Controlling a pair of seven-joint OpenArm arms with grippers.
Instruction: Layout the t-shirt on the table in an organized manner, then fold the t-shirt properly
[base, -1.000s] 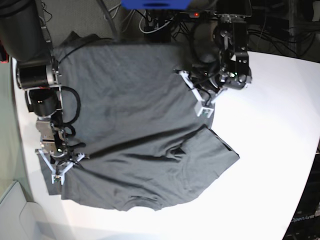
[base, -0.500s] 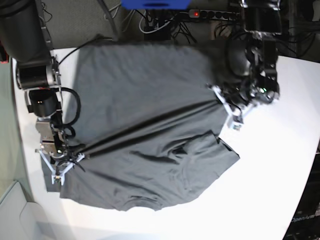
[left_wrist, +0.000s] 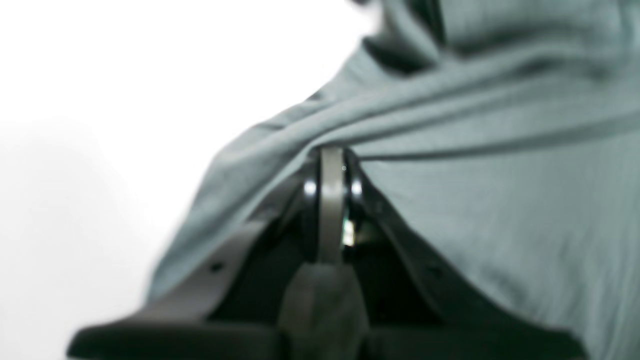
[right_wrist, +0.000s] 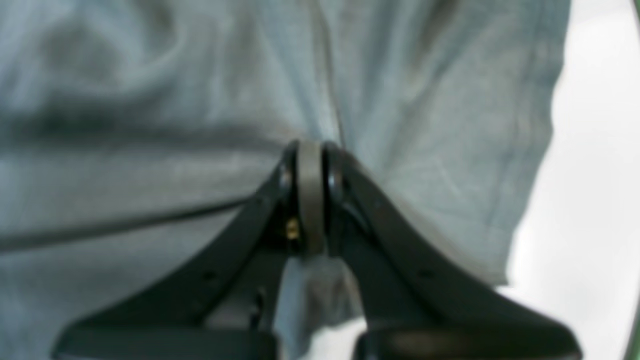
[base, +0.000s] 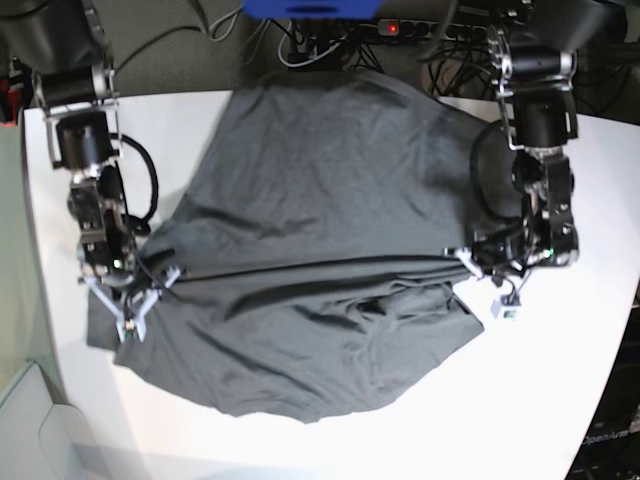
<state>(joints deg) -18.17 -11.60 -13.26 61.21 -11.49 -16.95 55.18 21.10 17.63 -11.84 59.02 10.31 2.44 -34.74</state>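
I have both sets of fingers clamped on the shirt (base: 310, 280), left (base: 490, 290) at frame right, right (base: 135, 310) at frame left. A taut ridge runs across between them; the shirt lies on the desk (base: 560, 400), probably still rumpled below.

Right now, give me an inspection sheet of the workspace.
Surface: white table, bare around the cloth.
Job's things: dark grey t-shirt spread out, wrinkled, a taut ridge running between both pincers.
Clutter: nothing seen.
Grippers: left pincer shut on the shirt's edge; right pincer shut on the opposite edge.
Cables: tangle of cables behind the table; black cable on the right arm.
Surroundings: blue object at the far edge.
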